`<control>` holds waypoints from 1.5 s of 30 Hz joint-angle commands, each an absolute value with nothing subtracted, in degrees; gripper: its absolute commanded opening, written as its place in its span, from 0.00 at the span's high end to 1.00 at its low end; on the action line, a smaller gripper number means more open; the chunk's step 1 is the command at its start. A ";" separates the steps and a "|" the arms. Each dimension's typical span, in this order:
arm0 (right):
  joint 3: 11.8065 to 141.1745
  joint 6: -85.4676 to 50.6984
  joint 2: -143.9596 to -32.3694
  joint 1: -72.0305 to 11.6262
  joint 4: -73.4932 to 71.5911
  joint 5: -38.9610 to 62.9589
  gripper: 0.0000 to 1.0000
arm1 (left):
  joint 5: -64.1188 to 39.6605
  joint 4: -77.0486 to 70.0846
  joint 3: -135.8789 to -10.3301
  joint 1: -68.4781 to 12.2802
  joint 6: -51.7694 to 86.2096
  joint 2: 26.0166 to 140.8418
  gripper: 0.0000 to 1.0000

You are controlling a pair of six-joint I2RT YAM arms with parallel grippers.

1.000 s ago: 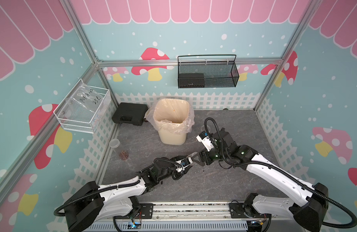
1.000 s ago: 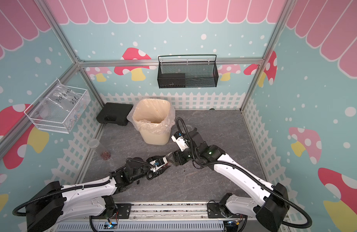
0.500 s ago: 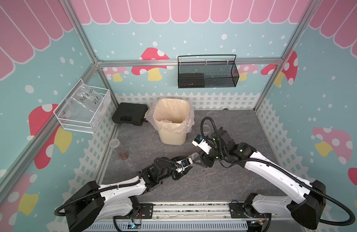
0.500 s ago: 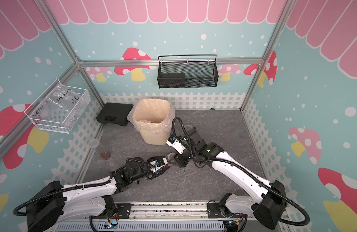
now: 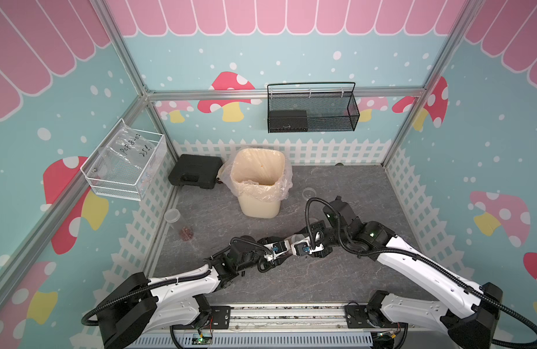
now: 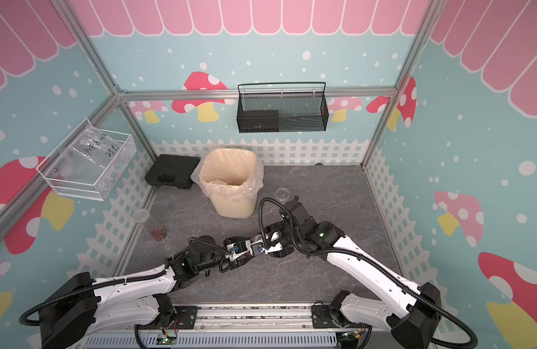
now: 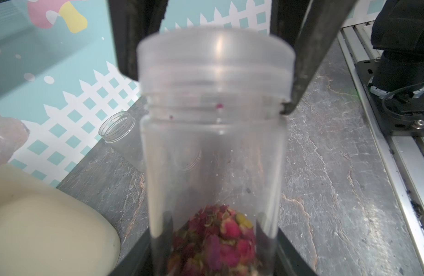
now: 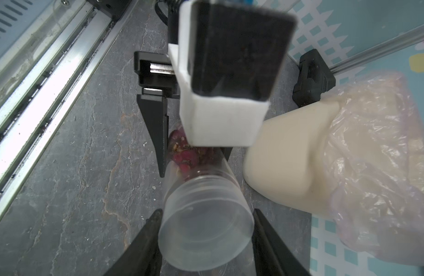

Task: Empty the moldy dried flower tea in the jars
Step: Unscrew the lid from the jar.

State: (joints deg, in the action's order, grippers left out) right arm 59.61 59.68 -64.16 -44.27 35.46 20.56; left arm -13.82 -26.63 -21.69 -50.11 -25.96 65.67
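Clear plastic cylindrical jar (image 7: 213, 167) clamped in left claw (image 7: 213, 261), reddish-pink dried flower tea (image 7: 215, 236) heaped between that claw's fingers (image 8: 158, 133), flat round clear lid (image 7: 215, 55) pinched by right claw (image 8: 206, 215)

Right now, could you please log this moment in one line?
left gripper: holding jar; right gripper: closed on lid; lid: on; tea: inside

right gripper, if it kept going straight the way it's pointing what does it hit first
The lid, already between the right gripper's fingers; pushing on would likely press it against the jar that the left gripper holds.
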 commanded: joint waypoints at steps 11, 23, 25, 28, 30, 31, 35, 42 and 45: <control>59.58 57.73 -60.09 -40.08 26.56 32.17 0.94 | -20.85 -26.19 -20.48 -50.63 -24.92 65.21 0.97; 58.25 35.28 -56.85 -40.08 24.07 39.56 0.10 | -13.73 -26.94 -20.65 -50.63 -25.29 64.64 0.97; 54.72 29.70 -53.16 -40.08 20.33 40.38 0.09 | -12.81 -26.90 -20.74 -50.63 -25.73 64.77 0.97; 49.95 16.92 -48.21 -40.09 14.20 36.31 0.09 | -11.45 -27.33 -20.83 -50.63 -25.87 65.08 0.97; 47.39 8.43 -46.13 -40.08 11.09 34.36 0.14 | -10.82 -27.38 -21.00 -50.63 -26.28 65.29 0.97; 46.50 2.42 -45.72 -40.08 9.96 31.71 0.18 | -10.35 -27.33 -21.09 -50.63 -26.41 65.47 0.97; 49.48 -11.75 -49.38 -40.08 16.65 21.88 0.23 | -9.51 -26.88 -21.79 -50.63 -26.76 66.21 0.97; 53.79 -17.42 -59.00 -40.08 25.47 23.93 0.20 | -9.99 -26.99 -22.84 -50.63 -26.89 67.83 0.97; 53.88 -17.38 -60.82 -40.08 25.99 23.67 0.21 | -9.89 -26.73 -22.86 -50.63 -26.89 67.77 0.97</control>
State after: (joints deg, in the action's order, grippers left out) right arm 52.62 -13.89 -60.27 -40.12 23.53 23.51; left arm -10.07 -26.61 -21.32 -50.39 -25.78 67.68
